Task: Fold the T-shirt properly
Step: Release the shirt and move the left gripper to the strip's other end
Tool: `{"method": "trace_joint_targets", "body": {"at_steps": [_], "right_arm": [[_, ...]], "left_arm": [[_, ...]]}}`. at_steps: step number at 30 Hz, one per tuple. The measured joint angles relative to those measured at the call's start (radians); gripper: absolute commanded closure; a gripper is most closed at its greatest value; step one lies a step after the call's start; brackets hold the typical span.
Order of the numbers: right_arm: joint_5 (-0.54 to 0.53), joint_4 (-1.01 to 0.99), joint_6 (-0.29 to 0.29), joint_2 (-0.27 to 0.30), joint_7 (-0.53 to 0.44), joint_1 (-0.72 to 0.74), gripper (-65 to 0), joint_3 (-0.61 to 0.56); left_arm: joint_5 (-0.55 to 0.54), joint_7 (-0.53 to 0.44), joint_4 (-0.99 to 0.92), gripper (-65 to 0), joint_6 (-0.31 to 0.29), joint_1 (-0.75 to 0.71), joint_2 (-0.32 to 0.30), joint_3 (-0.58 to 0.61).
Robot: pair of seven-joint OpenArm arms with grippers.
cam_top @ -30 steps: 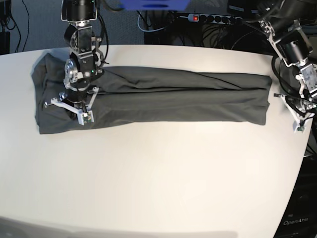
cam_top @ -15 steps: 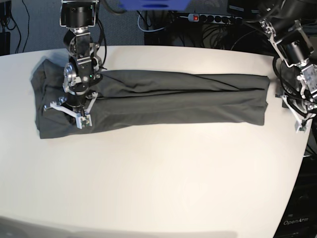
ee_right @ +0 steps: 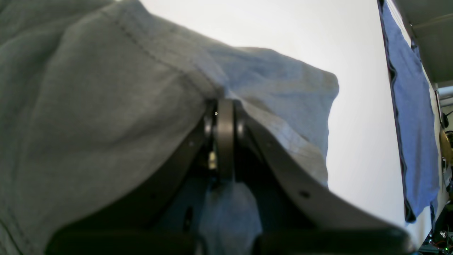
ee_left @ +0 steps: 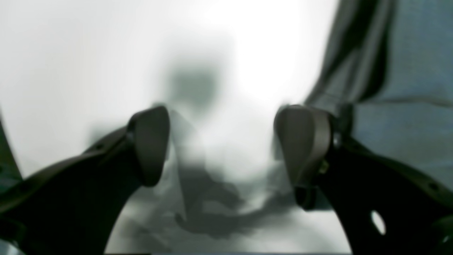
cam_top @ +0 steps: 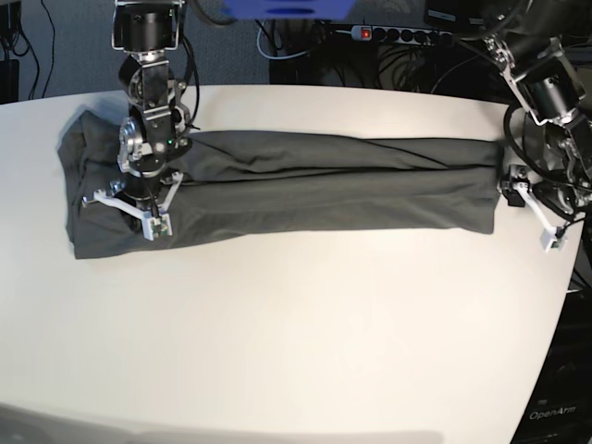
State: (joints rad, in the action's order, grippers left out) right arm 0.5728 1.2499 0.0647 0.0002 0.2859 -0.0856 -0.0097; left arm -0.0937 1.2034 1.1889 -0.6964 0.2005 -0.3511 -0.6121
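The T-shirt lies folded lengthwise into a long dark grey band across the white table. In the base view my right gripper sits on its left end. In the right wrist view that gripper is shut, pinching a fold of the T-shirt, and both fingers lie on top of the cloth. My left gripper stands open just off the shirt's right end. In the left wrist view its fingers are wide apart with bare table between them. The T-shirt edge lies to their upper right.
A power strip and cables lie behind the table's far edge. The table's curved right edge runs close to the left arm. A blue cloth hangs beyond the table in the right wrist view.
My left gripper has moved slightly in toward the shirt's right end, which still lies flat. The right gripper, still pinching cloth, has stayed nearly in place.
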Motion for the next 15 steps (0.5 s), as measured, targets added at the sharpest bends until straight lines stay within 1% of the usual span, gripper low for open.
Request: {"method": "trace_joint_targets", "body": {"at_steps": [2,4,8,10,12,15], "right_arm": [[0.0,0.0,0.0,0.0,0.0,0.0,-0.1,0.0],[0.0,0.0,0.0,0.0,0.0,0.0,-0.1,0.0],[0.0,0.0,0.0,0.0,0.0,0.0,-0.1,0.0],[0.0,0.0,0.0,0.0,0.0,0.0,-0.1,0.0],[0.0,0.0,0.0,0.001,0.0,0.0,-0.1,0.0],[0.0,0.0,0.0,0.002,0.0,0.0,-0.1,0.0]], "left_arm": [[-0.066,0.014,-0.001,-48.7,0.0,-0.002,-0.018,0.0],[-0.107,0.026,-0.001,-48.7,0.0,-0.001,-0.037,0.001],[-0.131,0.082,-0.001,-48.7,0.0,0.0,-0.054,0.0],[-0.137,0.092,-0.002,-48.7,0.001,-0.001,-0.069,0.0],[-0.178,0.091,-0.002,-48.7,0.001,-0.001,-0.082,-0.002],[-0.241,0.091,-0.014,-48.7,0.0,0.001,-0.078,-0.001]]}}
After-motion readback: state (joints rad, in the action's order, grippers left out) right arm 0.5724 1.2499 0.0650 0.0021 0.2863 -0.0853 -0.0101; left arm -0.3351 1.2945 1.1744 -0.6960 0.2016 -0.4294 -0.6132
